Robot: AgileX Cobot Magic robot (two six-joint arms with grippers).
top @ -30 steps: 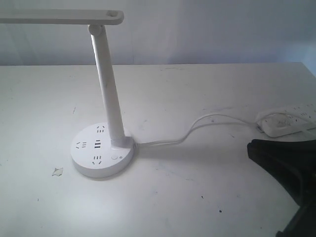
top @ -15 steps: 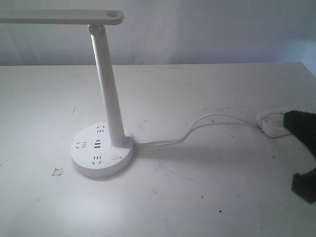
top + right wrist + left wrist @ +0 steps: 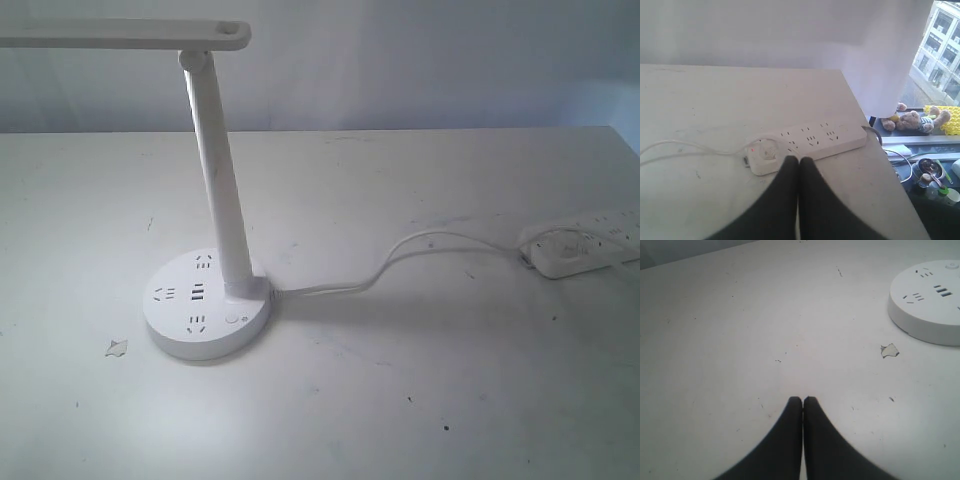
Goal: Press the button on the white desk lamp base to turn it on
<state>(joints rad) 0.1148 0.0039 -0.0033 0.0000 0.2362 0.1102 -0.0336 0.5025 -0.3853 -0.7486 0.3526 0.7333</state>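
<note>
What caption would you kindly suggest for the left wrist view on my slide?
Left gripper, black fingers shut and empty, over the white table, apart from the round white plastic desk lamp base.

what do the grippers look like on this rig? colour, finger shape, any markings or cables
Left gripper and right gripper look alike: two plain matte black fingers each, broad at the root, curving in to narrow rounded tips. No markings, pads or cables show. The arms themselves are out of every view.
</note>
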